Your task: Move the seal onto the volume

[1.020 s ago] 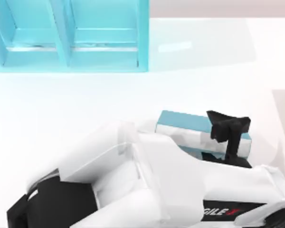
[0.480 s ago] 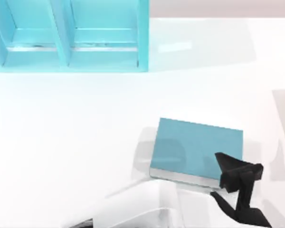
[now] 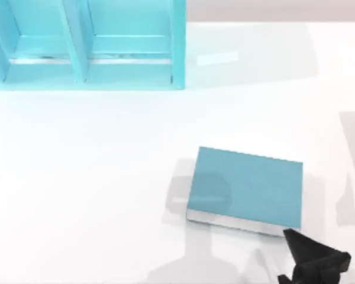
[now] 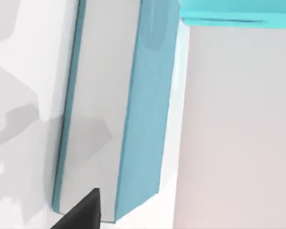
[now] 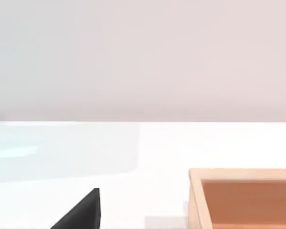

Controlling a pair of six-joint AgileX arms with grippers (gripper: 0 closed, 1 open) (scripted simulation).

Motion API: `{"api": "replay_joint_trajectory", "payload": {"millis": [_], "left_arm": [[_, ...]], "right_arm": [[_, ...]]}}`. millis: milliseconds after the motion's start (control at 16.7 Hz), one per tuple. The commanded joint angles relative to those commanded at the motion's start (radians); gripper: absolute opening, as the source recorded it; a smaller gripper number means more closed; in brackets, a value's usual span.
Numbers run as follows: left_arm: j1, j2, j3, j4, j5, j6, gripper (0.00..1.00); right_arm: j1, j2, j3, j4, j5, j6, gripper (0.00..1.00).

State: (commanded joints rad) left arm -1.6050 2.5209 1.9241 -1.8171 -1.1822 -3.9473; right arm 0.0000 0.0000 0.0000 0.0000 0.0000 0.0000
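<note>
The volume (image 3: pixel 245 186), a flat teal-blue book with white page edges, lies on the white table right of the middle. The seal is out of view. My left gripper (image 3: pixel 316 260), a black shape, hangs just off the book's near right corner at the table's front edge. In the left wrist view the volume (image 4: pixel 145 119) stands close, showing its cover and its pale page edges, with one black fingertip (image 4: pixel 83 214) in front of it. My right arm is parked, and one of its black fingertips (image 5: pixel 81 212) shows in the right wrist view.
A large teal shelf unit (image 3: pixel 83 44) with open compartments stands at the back left. A shallow wooden box (image 5: pixel 243 195) sits on the table ahead of the right wrist camera. Bare white tabletop spreads left of and behind the book.
The left arm has drawn back toward the table's front edge, from over the book to off its near right corner. The book's cover, half hidden before, now shows in full.
</note>
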Motion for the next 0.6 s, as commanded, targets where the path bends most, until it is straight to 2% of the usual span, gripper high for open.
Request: {"api": "replay_joint_trajectory", "payload": {"millis": [240,300,480,600], "left_arm": [[-0.004,0.002,0.002,-0.013,0.002,-0.013,1.0],[0.006,0.152,0.259,0.031,-0.004,-0.011,1.0],[0.016,0.136,0.246,0.043,0.002,0.012,1.0],[0.048,0.087,0.209,0.076,0.023,0.08,1.0]], "right_arm": [[0.0,0.0,0.0,0.0,0.0,0.0,1.0],[0.0,0.0,0.0,0.0,0.0,0.0,1.0],[0.0,0.0,0.0,0.0,0.0,0.0,1.0],[0.0,0.0,0.0,0.0,0.0,0.0,1.0]]}}
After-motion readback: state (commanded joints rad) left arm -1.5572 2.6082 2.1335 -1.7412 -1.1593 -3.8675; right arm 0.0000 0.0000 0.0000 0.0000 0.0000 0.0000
